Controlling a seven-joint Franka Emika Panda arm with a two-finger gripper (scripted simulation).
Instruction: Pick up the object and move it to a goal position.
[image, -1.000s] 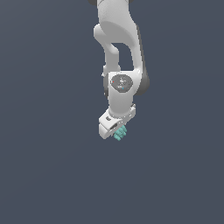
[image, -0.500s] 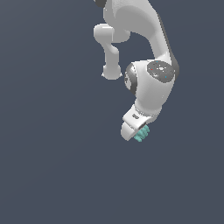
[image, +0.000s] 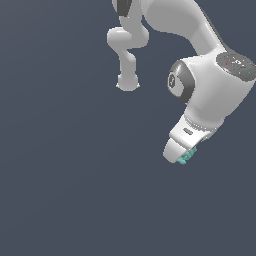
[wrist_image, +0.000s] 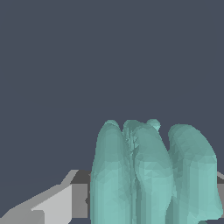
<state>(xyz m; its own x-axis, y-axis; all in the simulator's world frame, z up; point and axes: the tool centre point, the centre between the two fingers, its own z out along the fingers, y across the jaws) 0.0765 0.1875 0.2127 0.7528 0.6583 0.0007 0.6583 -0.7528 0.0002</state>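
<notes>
In the exterior view the white arm (image: 210, 95) reached down from the upper right of the frame, and the gripper (image: 181, 156) sat at lower right of centre, tilted down and leftward. The teal object (image: 186, 156) poked out at its tip, clear of the grey ground, evidently carried so it could travel freely toward a goal that no frame showed. In the wrist view the object (wrist_image: 153, 175) filled the lower middle, ridged lobes upright, with a grey finger (wrist_image: 52, 205) beside it. The jaws appeared closed upon it.
</notes>
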